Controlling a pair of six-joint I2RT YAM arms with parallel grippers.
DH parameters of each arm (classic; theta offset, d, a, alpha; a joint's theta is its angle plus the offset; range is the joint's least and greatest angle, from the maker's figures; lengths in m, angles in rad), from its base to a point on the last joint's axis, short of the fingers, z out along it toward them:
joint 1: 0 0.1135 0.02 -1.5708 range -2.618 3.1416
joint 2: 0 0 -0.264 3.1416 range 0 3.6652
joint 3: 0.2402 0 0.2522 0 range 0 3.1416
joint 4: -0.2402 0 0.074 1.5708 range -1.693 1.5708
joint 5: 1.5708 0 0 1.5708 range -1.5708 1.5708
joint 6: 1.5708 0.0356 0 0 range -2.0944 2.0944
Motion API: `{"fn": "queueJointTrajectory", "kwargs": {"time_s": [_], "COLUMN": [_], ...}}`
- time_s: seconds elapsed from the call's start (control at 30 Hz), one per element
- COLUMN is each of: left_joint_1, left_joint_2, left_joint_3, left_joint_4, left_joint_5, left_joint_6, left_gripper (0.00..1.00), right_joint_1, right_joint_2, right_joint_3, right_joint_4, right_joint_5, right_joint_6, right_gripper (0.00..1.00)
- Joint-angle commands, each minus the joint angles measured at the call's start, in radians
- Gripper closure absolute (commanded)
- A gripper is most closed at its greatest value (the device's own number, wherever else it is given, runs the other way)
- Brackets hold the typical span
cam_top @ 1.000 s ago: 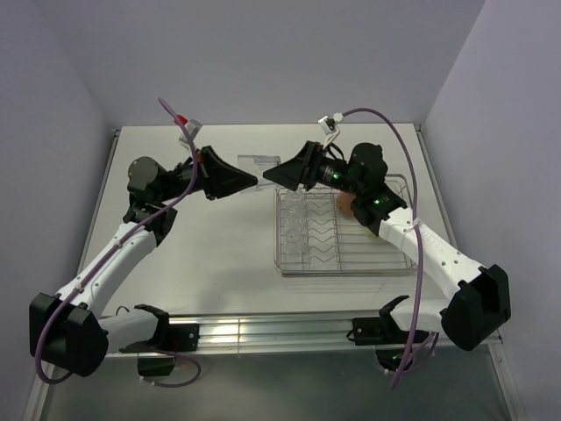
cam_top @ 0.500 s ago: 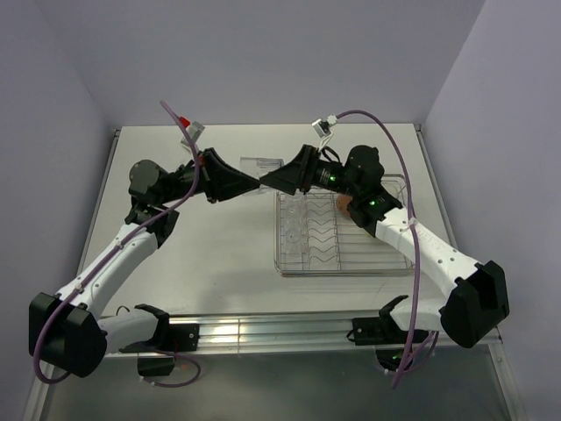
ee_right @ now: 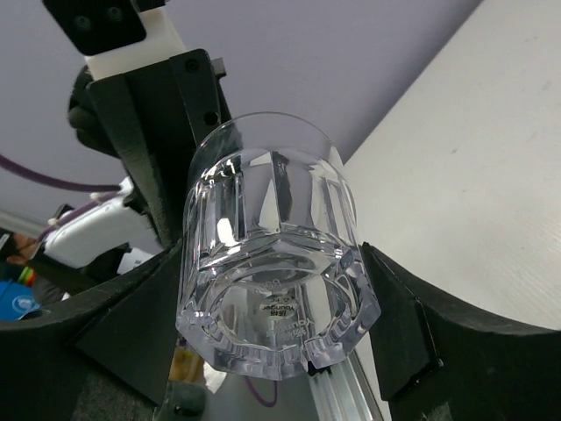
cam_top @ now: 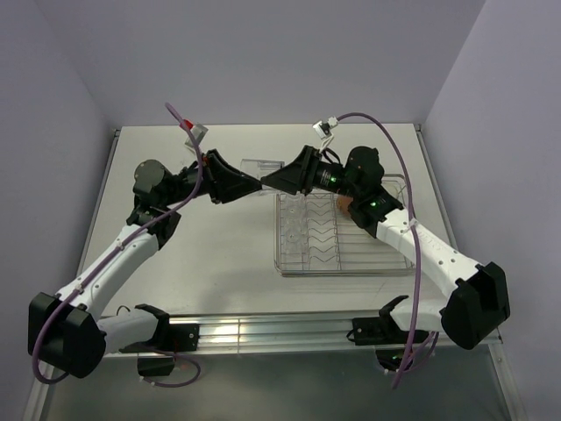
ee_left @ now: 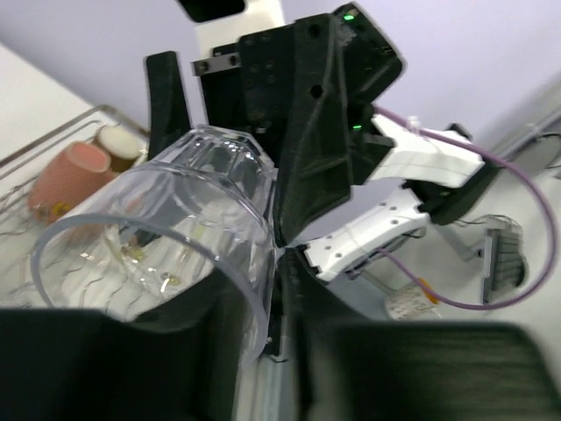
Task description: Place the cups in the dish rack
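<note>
The left gripper is up in the air over the table, pointing to the right. I cannot tell if it is squeezing or has let go, because its own fingers are only a dark blur in the left wrist view. Right at its tip is a clear glass. The glass lies on its side in the air, with its open mouth toward the left gripper and its thick bottom toward the right gripper. The right gripper has a black finger pressed on each side of the glass, near the bottom, so it is grasping the glass. This looks like a hand-over. I think the left gripper should let go all the way only when the right one has a firm hold, then pull straight back. The glass is smooth, hard and slippery, but it has flat sides near the bottom, which are good to pinch. The shiny wire rack sits lower, to the right. A pink mug lies in it.
</note>
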Motion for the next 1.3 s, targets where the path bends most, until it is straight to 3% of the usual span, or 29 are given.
{"fn": "queueJointTrajectory", "kwargs": {"time_s": [0.0,0.27,0.4,0.57,0.8,1.0,1.27], "left_joint_1": [-0.017,-0.017,-0.017,-0.014,-0.011,-0.011,-0.011], "left_joint_2": [-0.037,-0.088,-0.103,-0.099,-0.114,-0.157,-0.183], "left_joint_3": [0.057,0.146,0.192,0.249,0.283,0.238,0.176], "left_joint_4": [-0.153,-0.541,-0.734,-0.920,-1.049,-1.097,-1.088], "left_joint_5": [-0.078,-0.320,-0.617,-0.833,-0.909,-0.934,-0.934], "left_joint_6": [0.137,0.303,0.357,0.388,0.452,0.515,0.552], "left_gripper": [0.68,0.54,0.52,0.52,0.50,0.48,0.48], "right_joint_1": [0.010,-0.023,-0.036,-0.049,-0.061,-0.064,-0.078], "right_joint_2": [-0.055,-0.141,-0.181,-0.213,-0.253,-0.247,-0.225], "right_joint_3": [0.022,0.051,0.068,0.106,0.186,0.194,0.099], "right_joint_4": [-0.085,-0.277,-0.418,-0.621,-1.044,-1.291,-1.337], "right_joint_5": [0.087,0.213,0.294,0.417,0.741,1.028,1.092], "right_joint_6": [-0.055,-0.135,-0.193,-0.262,-0.342,-0.333,-0.293], "right_gripper": [1.00,1.00,1.00,1.00,1.00,1.00,1.00]}}
